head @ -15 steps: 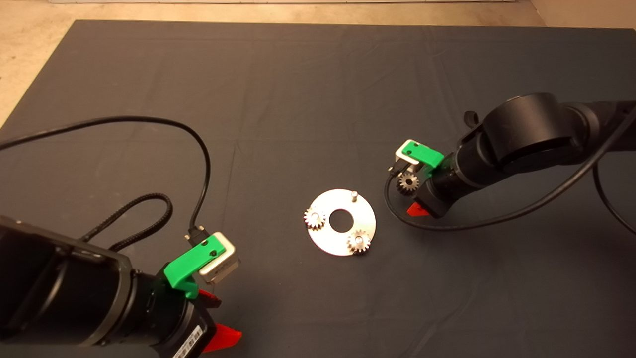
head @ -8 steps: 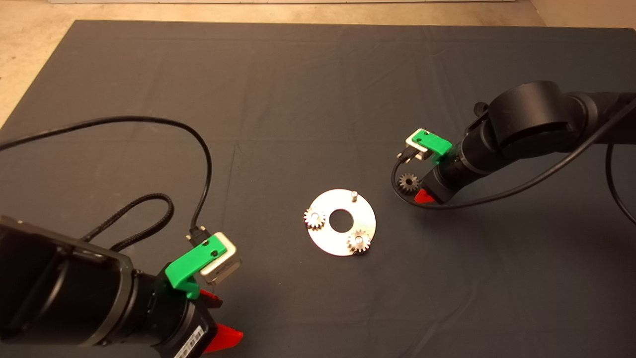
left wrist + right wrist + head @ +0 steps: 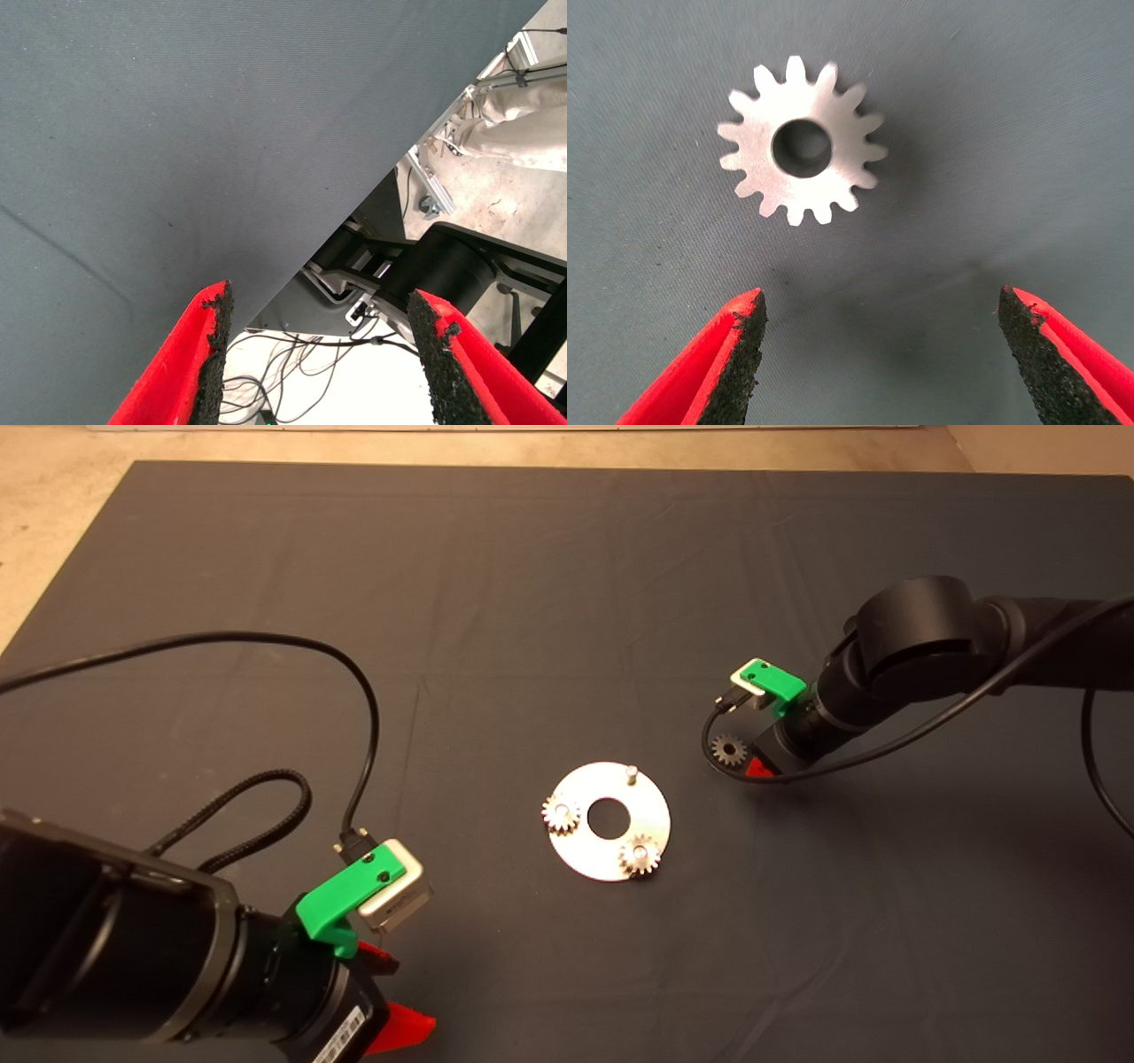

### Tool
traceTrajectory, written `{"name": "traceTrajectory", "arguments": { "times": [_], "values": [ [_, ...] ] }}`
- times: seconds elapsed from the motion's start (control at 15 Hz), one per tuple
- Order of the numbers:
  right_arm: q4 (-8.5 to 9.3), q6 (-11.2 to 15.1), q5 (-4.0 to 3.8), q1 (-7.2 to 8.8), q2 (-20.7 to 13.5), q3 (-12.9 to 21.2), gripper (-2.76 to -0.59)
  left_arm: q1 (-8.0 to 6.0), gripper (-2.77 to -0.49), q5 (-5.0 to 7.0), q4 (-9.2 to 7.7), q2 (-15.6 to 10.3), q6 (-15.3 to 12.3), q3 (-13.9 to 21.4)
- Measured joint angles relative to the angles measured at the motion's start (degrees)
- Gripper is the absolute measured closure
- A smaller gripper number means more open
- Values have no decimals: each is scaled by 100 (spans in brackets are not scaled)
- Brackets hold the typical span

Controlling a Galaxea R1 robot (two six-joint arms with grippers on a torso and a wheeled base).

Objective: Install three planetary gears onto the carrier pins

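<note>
Right claw [image 3: 751, 766] comes down toward third gear, fingers apart, empty. Third gear [image 3: 729, 750] flat on counter [image 3: 532, 584], 2 o'clock off disc [image 3: 656, 815]. Two gears seated; bare pin [image 3: 631, 772] waits. Next, probably: grab, carry over. Left claw [image 3: 390, 992] parked at 7, fingers apart.

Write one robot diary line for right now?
gears on pins: two | bare pin: one | loose gear: flat on mat | right gripper: open beside it | left gripper: open, parked near mat edge

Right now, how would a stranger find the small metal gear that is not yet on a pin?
Start at the shiny round metal disc. To its right, the small toothed metal gear lies flat on the dark mat, before the open right gripper. Unlike the others, it sits off the disc.
</note>
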Motion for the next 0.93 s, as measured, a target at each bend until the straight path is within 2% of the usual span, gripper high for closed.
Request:
{"name": "traceTrajectory", "arguments": {
  "times": [0.2, 0.27, 0.33, 0.4, 0.47, 0.93],
  "values": [
    [0, -2, 2, -3, 124, -165, -191, 0, -133, -9, 0, 0, 0, 0],
    [0, -2, 36, -4, 176, -167, -191, 0, -133, -11, 0, 0, 0, 0],
    [0, -2, 99, -4, 249, -171, -191, 0, -133, -13, 0, 0, 0, 0],
    [4, -5, 202, -4, 293, -231, -191, 0, -133, -11, 0, -2, -2, 0],
    [1, -5, 236, -1, 328, -308, -191, 0, -133, -11, 0, -2, -5, 0],
    [1, -9, 267, -12, 389, -429, -191, 0, -133, -17, 0, -7, -5, 0]
  ]
}}
